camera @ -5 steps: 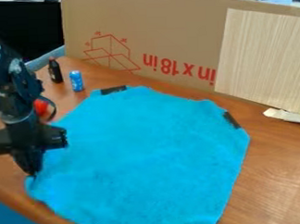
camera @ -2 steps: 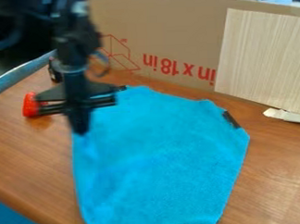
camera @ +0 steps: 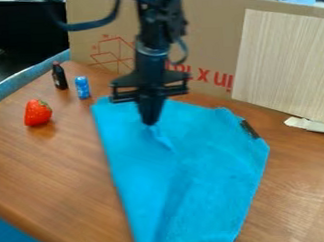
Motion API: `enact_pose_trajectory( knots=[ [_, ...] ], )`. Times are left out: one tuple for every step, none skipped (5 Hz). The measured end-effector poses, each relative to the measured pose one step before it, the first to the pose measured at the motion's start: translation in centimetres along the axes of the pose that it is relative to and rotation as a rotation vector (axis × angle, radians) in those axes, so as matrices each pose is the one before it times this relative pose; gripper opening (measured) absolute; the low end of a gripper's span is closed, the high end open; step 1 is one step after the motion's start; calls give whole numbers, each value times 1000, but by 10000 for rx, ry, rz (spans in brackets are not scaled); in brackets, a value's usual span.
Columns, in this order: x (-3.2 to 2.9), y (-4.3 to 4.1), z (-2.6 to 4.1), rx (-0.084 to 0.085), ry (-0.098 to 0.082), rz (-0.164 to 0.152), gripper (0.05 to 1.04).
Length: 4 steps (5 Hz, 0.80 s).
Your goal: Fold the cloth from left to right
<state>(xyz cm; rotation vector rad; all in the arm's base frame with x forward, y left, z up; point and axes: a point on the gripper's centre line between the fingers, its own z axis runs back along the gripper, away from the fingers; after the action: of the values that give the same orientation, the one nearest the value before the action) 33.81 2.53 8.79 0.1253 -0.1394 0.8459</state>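
My gripper (camera: 150,122) hangs over the upper left part of the blue cloth (camera: 206,151), its fingers shut on the cloth's pulled-up left corner. From there a ridge of raised fabric slants down to the right. The cloth's left side is lifted and doubled over, with a long straight edge running down toward the view's bottom. Its right side lies spread on the table, with a black clip at the upper right edge.
On the wooden table (camera: 52,167), a red strawberry (camera: 38,113) sits left of the cloth. A dark bottle (camera: 59,76) and a blue can (camera: 83,87) stand behind it. A cardboard panel (camera: 208,26) rises along the back; a torn scrap (camera: 309,125) lies at right.
The gripper has moved right and up the view from the cloth's left corner, carrying that corner with it. The cloth's left side has come over, and the strawberry is uncovered.
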Motion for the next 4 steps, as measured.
enact_pose_trajectory(
  knots=[
    [-1112, -3643, 56, -26, 77, -207, 54],
    [-597, -2373, 520, -195, -73, -87, 54],
    [-885, -2304, 58, -134, -26, -101, 54],
    [14, -1728, -296, -7, -68, 199, 54]
  ],
)
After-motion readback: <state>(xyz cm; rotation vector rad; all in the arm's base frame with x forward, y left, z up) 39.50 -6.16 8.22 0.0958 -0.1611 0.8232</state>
